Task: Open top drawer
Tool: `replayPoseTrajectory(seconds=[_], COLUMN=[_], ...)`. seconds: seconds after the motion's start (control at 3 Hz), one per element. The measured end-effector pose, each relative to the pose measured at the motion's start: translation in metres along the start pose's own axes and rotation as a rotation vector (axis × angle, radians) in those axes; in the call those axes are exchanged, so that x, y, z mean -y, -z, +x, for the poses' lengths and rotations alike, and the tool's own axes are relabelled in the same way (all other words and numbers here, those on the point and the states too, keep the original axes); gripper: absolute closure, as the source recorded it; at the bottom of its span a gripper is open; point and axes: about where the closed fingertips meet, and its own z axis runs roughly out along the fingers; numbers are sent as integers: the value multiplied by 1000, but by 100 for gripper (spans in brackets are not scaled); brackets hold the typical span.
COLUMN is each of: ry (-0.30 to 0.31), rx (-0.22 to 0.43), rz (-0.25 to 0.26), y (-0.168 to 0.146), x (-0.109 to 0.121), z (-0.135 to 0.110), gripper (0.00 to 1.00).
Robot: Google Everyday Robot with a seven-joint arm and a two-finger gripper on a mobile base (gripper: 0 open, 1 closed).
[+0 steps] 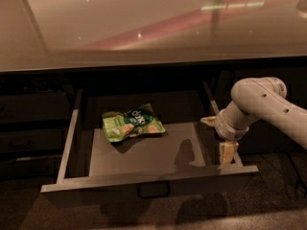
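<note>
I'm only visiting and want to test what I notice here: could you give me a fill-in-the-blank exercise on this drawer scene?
1. The drawer under the counter stands ____.
2. Inside it lies a ____ snack bag.
3. The robot's gripper is at the drawer's ____ side wall, as the picture shows it.
4. The handle sits at the ____ of the drawer's front.

Missing words: open; green; right; centre.

The top drawer (144, 178) stands pulled out beneath the glossy countertop (144, 28), with a green snack bag (132, 124) lying on its floor left of centre. The gripper (218, 137) sits at the drawer's right side wall near the front corner, its fingers (228, 152) spread apart. The arm (268, 104) reaches in from the right.
</note>
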Motion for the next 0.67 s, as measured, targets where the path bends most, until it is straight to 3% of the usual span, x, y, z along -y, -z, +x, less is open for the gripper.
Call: replayPoseTrajectory(seconds=[0.67], ry=[-7], rx=[-4], rz=[-8], y=[-2], x=[-3], z=[-2], gripper=[0])
